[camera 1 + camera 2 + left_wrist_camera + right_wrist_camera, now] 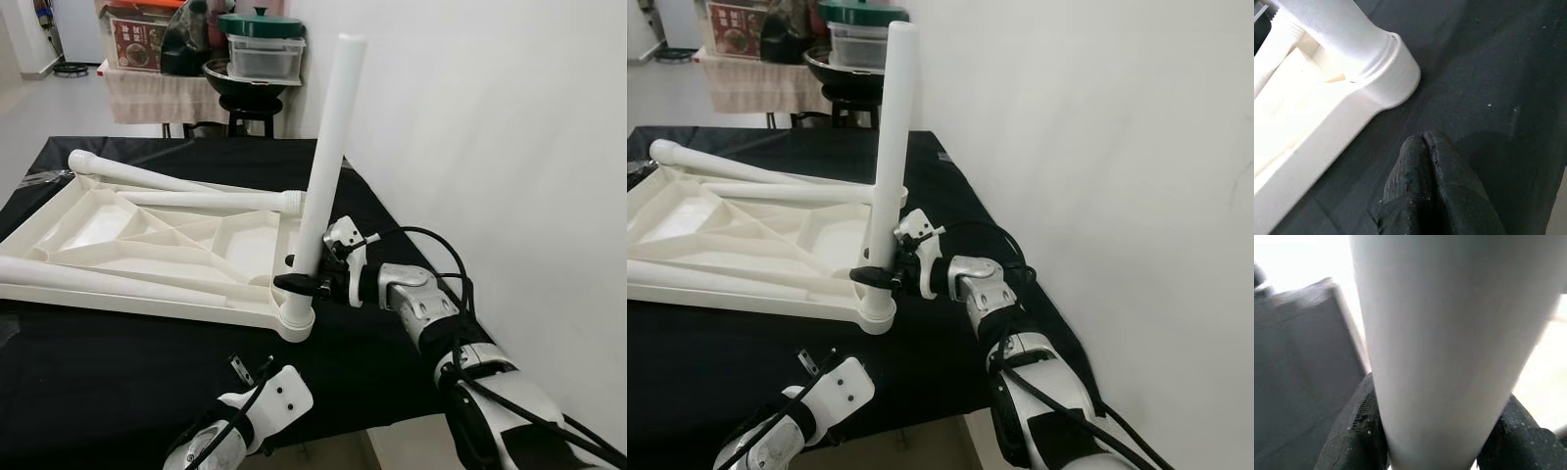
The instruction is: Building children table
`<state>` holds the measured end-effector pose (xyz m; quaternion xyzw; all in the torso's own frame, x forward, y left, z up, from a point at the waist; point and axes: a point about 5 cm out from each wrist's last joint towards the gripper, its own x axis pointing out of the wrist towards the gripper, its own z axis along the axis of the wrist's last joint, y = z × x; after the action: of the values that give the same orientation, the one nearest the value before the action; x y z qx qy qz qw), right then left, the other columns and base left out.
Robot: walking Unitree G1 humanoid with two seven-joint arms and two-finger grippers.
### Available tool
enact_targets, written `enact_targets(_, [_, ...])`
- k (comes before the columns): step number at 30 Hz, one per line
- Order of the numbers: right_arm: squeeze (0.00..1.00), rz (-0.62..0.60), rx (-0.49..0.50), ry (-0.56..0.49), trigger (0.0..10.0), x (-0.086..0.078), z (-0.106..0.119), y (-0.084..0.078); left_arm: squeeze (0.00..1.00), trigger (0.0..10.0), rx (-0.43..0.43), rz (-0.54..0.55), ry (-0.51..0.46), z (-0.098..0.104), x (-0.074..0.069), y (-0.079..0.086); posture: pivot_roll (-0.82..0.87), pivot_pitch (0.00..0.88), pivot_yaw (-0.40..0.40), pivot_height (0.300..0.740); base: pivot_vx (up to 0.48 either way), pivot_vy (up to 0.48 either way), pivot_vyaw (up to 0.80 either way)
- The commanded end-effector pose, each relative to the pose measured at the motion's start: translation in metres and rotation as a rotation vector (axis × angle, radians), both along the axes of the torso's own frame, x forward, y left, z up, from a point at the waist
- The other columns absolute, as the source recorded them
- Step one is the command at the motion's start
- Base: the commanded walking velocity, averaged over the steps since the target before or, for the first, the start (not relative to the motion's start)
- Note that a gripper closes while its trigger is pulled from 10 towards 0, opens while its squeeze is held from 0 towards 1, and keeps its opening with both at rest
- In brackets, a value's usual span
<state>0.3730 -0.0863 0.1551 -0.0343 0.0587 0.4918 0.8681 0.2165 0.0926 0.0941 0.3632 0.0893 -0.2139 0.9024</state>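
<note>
Now right hand (299, 284) grips upright table leg (325, 157).

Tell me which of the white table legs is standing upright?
The leg in the near right corner socket of the upturned tabletop, gripped by the right gripper. The other legs lie flat across it.

right arm comes in from the lower right of the frame, elbow bent, wrist turned in toward centre; right gripper (300, 284) has its two black fingers (1359, 431) clamped round a white tube; left gripper (1425, 191) sits low at bottom centre, fingers pressed together, holding nothing
</note>
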Motion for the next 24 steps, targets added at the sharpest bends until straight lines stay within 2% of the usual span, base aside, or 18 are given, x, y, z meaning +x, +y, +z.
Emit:
enact_targets(1, [0.00,-0.355,-0.018,0.016,0.0,0.007,-0.015,-0.012,0.00,10.0,-0.006,-0.009,-0.008,0.002,-0.003,-0.002,0.17,0.000,-0.154,0.740,0.000,0.000,0.00])
enact_targets(2, [0.00,-0.552,0.039,0.058,0.0,-0.008,-0.035,-0.008,0.00,10.0,-0.006,-0.010,-0.010,0.003,-0.004,-0.001,0.16,0.000,-0.147,0.740,0.000,0.000,0.00])
enact_targets(3, [0.00,-0.552,0.039,0.058,0.0,-0.008,-0.035,-0.008,0.00,10.0,-0.006,-0.010,-0.010,0.003,-0.004,-0.001,0.16,0.000,-0.147,0.740,0.000,0.000,0.00])
enact_targets(4, [0.00,-0.650,0.073,0.110,0.0,-0.031,-0.055,0.003,0.00,10.0,-0.005,-0.011,-0.011,0.003,-0.005,0.001,0.16,0.000,-0.128,0.740,0.000,0.000,0.00])
enact_targets(5, [0.00,-0.668,0.117,0.158,0.0,-0.059,-0.068,0.022,0.00,10.0,-0.004,-0.012,-0.012,0.002,-0.005,0.003,0.14,0.000,-0.118,0.740,0.000,0.000,0.00])
enact_targets(8, [0.00,-0.652,0.114,0.145,0.0,-0.060,-0.068,0.026,0.00,10.0,-0.003,-0.012,-0.011,0.002,-0.004,0.004,0.14,0.000,-0.118,0.740,0.000,0.000,0.00])
enact_targets(11, [0.00,-0.639,0.113,0.099,0.0,-0.049,-0.061,0.026,0.00,10.0,-0.003,-0.012,-0.010,0.002,-0.002,0.005,0.14,0.000,-0.115,0.740,0.000,0.000,0.00])
enact_targets(12, [0.00,-0.631,0.102,0.076,1.6,-0.043,-0.057,0.025,0.00,10.0,-0.003,-0.011,-0.009,0.002,-0.001,0.005,0.13,0.000,-0.112,0.740,0.000,0.000,0.00])
enact_targets(15, [0.00,-0.632,0.087,0.057,1.6,-0.038,-0.053,0.025,0.00,10.0,-0.003,-0.010,-0.009,0.002,-0.001,0.006,0.13,0.000,-0.111,0.740,0.000,0.000,0.00])
enact_targets(16, [0.00,-0.640,0.086,0.055,10.0,-0.035,-0.052,0.024,0.00,10.0,-0.003,-0.009,-0.009,0.002,-0.001,0.006,0.13,0.000,-0.105,0.740,0.000,0.000,0.00])
enact_targets(21, [0.00,-0.638,0.068,0.055,10.0,-0.041,-0.044,0.024,0.00,10.0,-0.003,-0.010,-0.009,0.002,-0.001,0.007,0.12,0.000,-0.099,0.740,0.000,0.000,0.00])
enact_targets(22, [0.43,-0.594,0.074,0.051,10.0,-0.043,-0.041,0.027,0.00,10.0,-0.003,-0.010,-0.009,0.002,0.000,0.007,0.11,0.000,-0.096,0.740,0.000,0.000,0.00])
enact_targets(23, [0.43,-0.594,0.074,0.051,10.0,-0.043,-0.041,0.027,0.00,10.0,-0.003,-0.010,-0.009,0.002,0.000,0.007,0.11,0.000,-0.096,0.740,0.000,0.000,0.00])
enact_targets(24, [1.00,-0.432,0.080,0.012,10.0,-0.044,-0.034,0.035,0.00,10.0,-0.004,-0.010,-0.009,0.002,0.000,0.007,0.11,0.000,-0.093,0.740,0.000,0.000,0.00])
